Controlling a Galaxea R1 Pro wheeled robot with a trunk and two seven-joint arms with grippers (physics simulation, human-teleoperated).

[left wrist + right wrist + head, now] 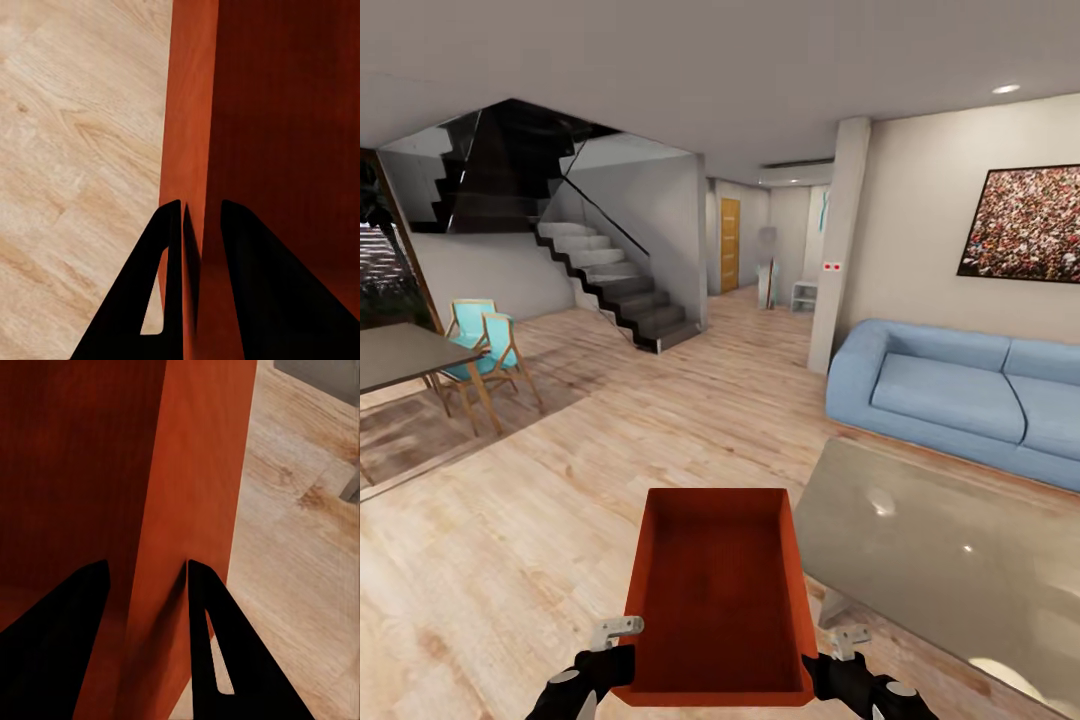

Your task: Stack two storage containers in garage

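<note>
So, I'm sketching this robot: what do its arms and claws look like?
Both arms end in glossy black housings with pale grey patches. Left claw and right claw carry light grey metal brackets. Up close, the fingers are flat black tapering blades with a slot.

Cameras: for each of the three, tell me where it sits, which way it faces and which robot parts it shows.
Head view: from the robot's head, forward and down across the living room; container held between left gripper and right gripper.
Left wrist view: along the left gripper, clamped on a container wall over wood floor.
Right wrist view: along the right gripper, on the opposite wall.
Shared: all three show the container.
</note>
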